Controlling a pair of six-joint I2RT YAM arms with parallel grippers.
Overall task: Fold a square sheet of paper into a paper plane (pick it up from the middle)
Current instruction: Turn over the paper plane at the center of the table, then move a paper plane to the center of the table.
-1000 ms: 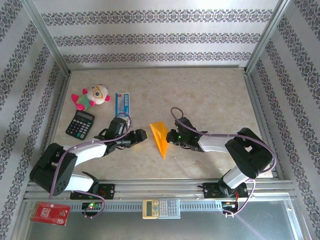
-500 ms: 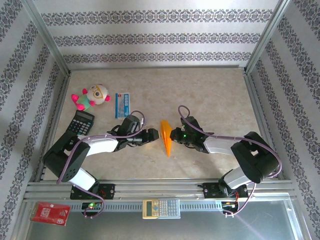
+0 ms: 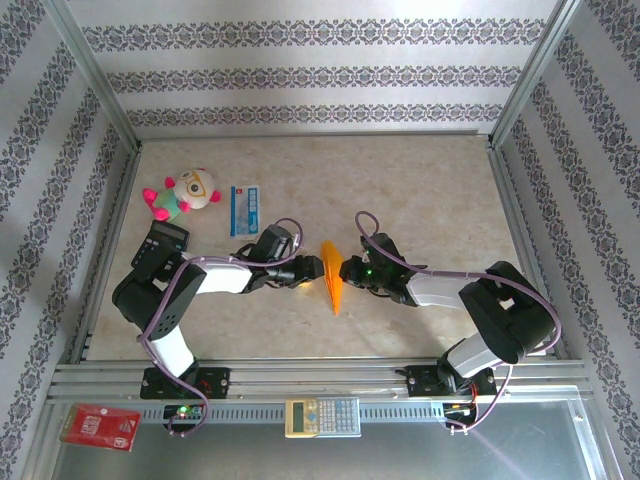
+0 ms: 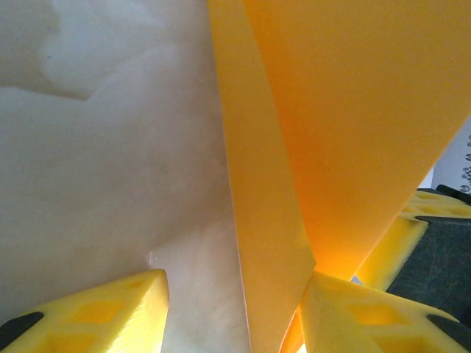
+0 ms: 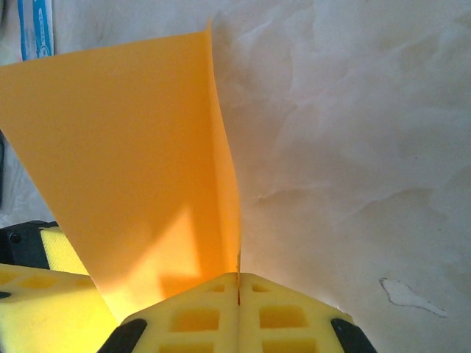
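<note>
Marbled counter (image 3: 420, 200) lies beneath both arms. Right hand (image 5: 238, 290) pinches the folded orange paper (image 5: 132, 162); left hand (image 4: 232, 309) stands open around its edge.

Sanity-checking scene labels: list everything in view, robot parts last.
plush toy: 1, white, pink and green, far left of table
packet: 1, blue and white, right of plush toy
black calculator: 1, black, left side of table
folded paper: 1, orange-yellow, table centre, standing on edge
beige calculator: 1, beige, near ledge, centre
red pack: 1, red, near ledge, left
table: 1, beige marbled
left gripper: 1, yellow, jaws apart around the paper
right gripper: 1, yellow, jaws shut on the paper
</note>
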